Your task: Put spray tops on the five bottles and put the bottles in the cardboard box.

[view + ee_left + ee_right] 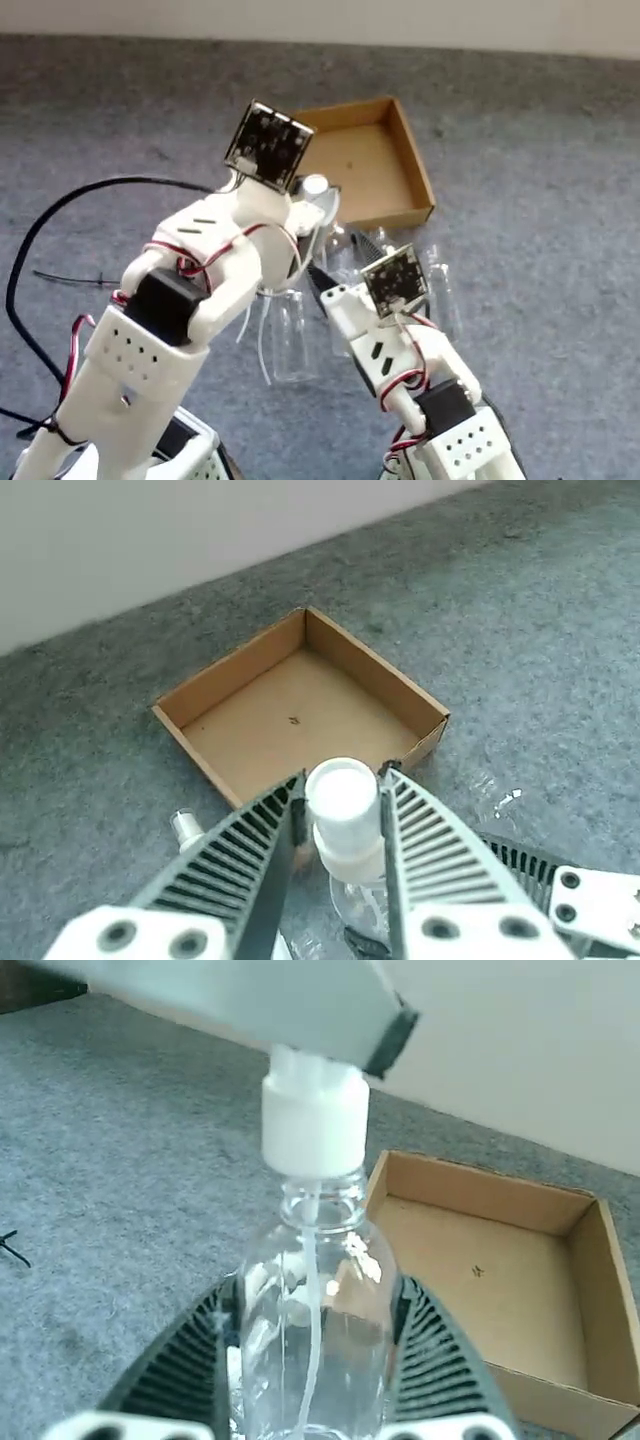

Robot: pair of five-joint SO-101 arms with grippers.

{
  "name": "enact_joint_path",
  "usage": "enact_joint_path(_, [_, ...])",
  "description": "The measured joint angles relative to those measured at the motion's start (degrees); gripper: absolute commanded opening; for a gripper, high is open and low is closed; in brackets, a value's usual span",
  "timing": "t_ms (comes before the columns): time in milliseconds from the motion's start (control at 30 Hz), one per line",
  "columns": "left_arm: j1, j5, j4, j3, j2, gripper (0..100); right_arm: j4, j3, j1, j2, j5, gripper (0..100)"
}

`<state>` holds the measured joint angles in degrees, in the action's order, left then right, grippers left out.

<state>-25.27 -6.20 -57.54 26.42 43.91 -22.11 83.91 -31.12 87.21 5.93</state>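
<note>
High view: the cardboard box (365, 165) lies on the grey carpet at the far side, right of centre, with nothing in it; the left arm comes in from near left and the right arm from near right, and they meet just near of the box; a white spray top (315, 186) shows at that meeting point; one loose bottle (288, 340) lies between the arms and a second loose bottle (440, 285) lies right of the right arm.

Left wrist view: the left gripper (342, 785) has its fingers pressed against both sides of the spray top, pinching it from above; clear glass shows directly beneath; the box sits just beyond, on the far side.

Right wrist view: the right gripper (315, 1295) clamps the held bottle (315, 1345) around its body, upright; the spray top sits on the neck with its dip tube running down inside.

Risk assessment: whether the top is fully seated cannot be told; if the left arm releases too soon, the top may sit loose or cross-threaded; twisting force could turn the smooth bottle within the right gripper's hold; a lateral pull could tip it against the loose bottles nearby.
</note>
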Motion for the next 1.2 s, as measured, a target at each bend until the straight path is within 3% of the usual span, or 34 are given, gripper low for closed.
enact_joint_path(367, [-3.3,4.4,-0.4,0.8,-0.6,20,0.1,-0.2,1.0,0.2,-0.1,0.5])
enact_joint_path(733, [-0.1,4.5,-8.4,-16.1,-0.6,20,0.1,-0.2,1.0,0.2,-0.1,0.5])
enact_joint_path(1200, [2.2,6.9,-8.4,-9.9,-4.8,20,0.1,-0.2,0.8,0.2,-0.1,0.5])
